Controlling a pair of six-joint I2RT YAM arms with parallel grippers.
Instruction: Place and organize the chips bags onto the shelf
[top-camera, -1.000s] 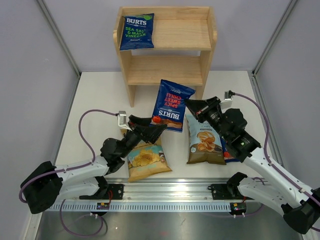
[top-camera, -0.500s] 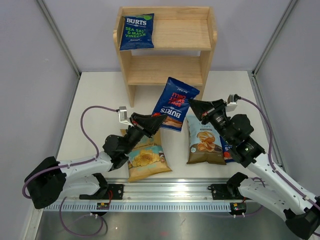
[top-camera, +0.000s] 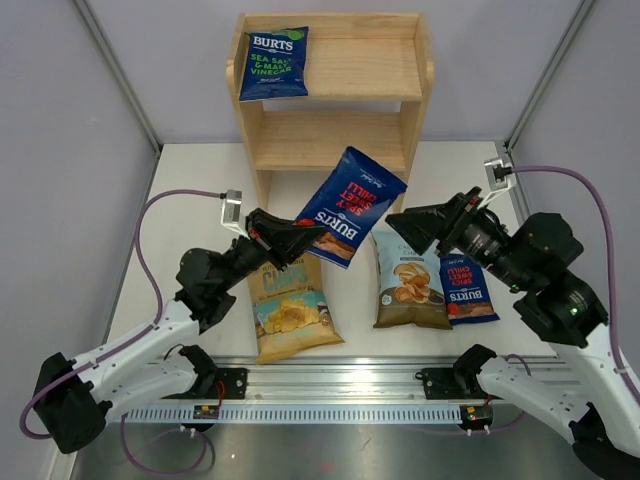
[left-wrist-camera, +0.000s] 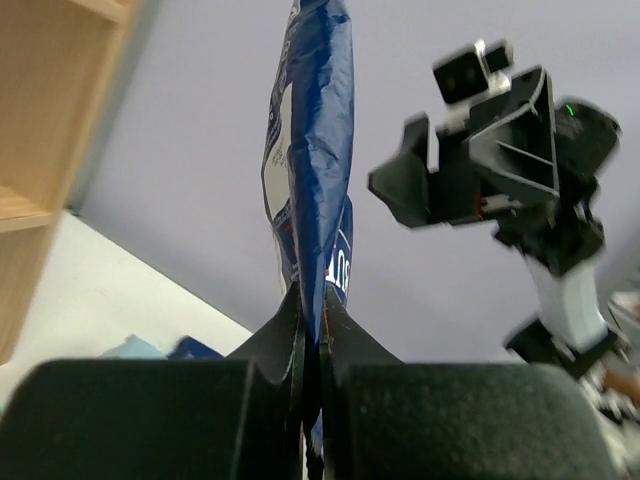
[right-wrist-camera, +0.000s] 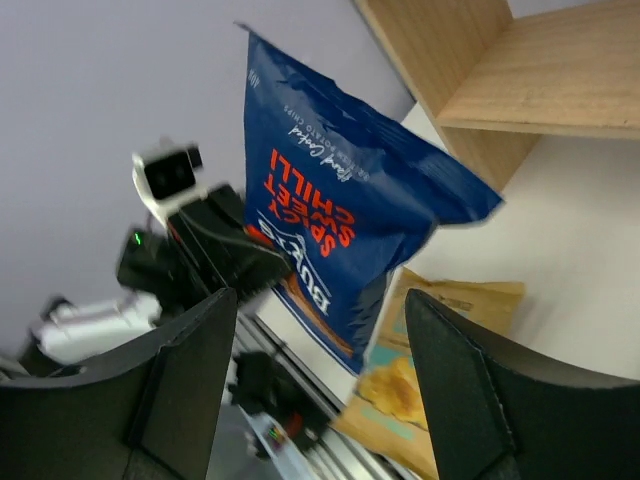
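Nearest me, three bags lie flat on the surface (top-camera: 200, 190): the tan-yellow bag (top-camera: 290, 315) under my left arm, the light-blue and brown bag (top-camera: 408, 285) in the middle, and a small dark-blue bag (top-camera: 468, 292) just beside it on the right. None of them is on the shelf yet, so most of the work is ahead.

Above them, my left jaws are clenched low on the left side edge of the chilli bag (top-camera: 350, 205), which hangs in the air, tilted up toward the shelf. My right jaws stand spread and apart from it, gripping nothing. That is my first worry: one thin pinch on a crinkly edge carries the whole bag, and I judge it could slip out or flop over if I swing quickly. The right arm sits close by, so a careless move could knock the bag.

Farther back, the shelf (top-camera: 365, 65) has the sea-salt bag (top-camera: 273, 63) at the left of its top tier, its lower edge over the front lip. If I push the chilli bag in beside it, I could nudge it off. The chilli bag's free top corner could also catch the shelf's front edge or side panel and fold, since I hold it from the opposite end.
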